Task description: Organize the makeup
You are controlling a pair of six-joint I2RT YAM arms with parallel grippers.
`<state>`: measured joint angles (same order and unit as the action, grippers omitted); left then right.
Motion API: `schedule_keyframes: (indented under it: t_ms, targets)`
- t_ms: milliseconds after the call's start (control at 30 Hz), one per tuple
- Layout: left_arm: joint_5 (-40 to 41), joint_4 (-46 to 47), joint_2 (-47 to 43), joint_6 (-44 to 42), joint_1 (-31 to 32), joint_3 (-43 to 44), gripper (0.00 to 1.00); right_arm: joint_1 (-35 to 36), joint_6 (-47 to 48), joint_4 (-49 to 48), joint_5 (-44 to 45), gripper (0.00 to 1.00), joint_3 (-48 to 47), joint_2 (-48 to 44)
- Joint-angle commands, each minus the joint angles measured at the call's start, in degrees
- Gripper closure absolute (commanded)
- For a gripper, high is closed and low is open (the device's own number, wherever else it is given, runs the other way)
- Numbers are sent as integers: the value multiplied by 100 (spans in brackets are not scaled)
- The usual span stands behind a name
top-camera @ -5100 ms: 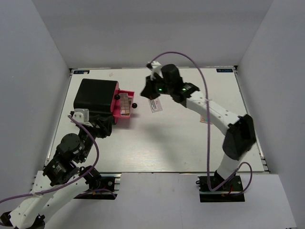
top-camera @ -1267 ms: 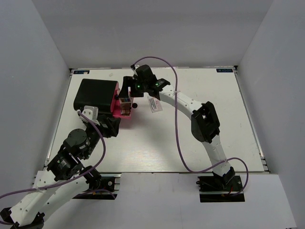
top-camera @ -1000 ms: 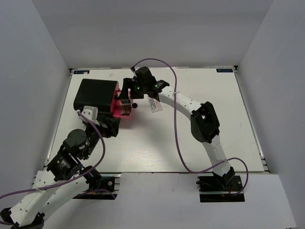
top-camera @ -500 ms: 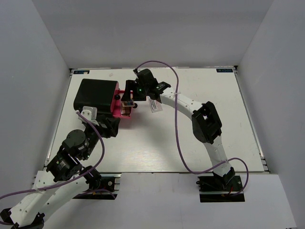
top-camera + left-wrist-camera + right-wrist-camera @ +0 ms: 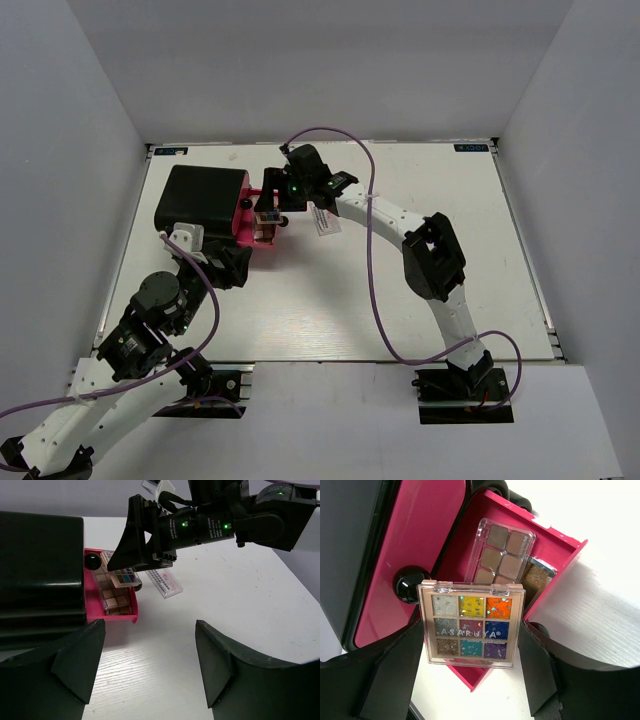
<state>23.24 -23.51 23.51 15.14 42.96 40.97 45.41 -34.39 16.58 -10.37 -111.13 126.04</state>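
Case: a big black case [image 5: 200,200] stands at the far left of the table [image 5: 400,300]. Its pink drawer [image 5: 555,545] is pulled out toward the right.
In the drawer: a brown palette [image 5: 502,555] with tan pans lies flat. A darker palette [image 5: 535,580] is just beside it, against the drawer's outer wall and partly hidden.
Knob: a round black knob [image 5: 410,584] sits on the pink panel beside the drawer.
Square palette: the square palette [image 5: 470,625], with nine bright pans, hangs over the open drawer and covers the near end of the brown palette. Whether it touches anything below cannot be told.
Right gripper: the right gripper [image 5: 268,208] has one finger on each side edge of the square palette, pinching it.
Left gripper: the left gripper [image 5: 150,650] is held high near the drawer's front corner, its jaws spread with nothing between them.
Packet: a white-pink packet [image 5: 323,220] lies flat on the table, just right of the drawer.
Change: five seconds ago the right arm was above the packet, clear of the drawer. It has since swung left over the drawer. In the last half second hardly anything has shifted.
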Motion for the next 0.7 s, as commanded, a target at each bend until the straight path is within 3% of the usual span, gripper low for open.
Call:
schedule_keyframes:
  t_ms: [0, 667]
  targets:
    - [22, 4, -13, 42, -7, 7, 18, 38, -85, -85, 79, 71, -242, -229]
    - [49, 4, -39, 51, -7, 7, 18, 91, -68, -111, 70, 44, -207, -273]
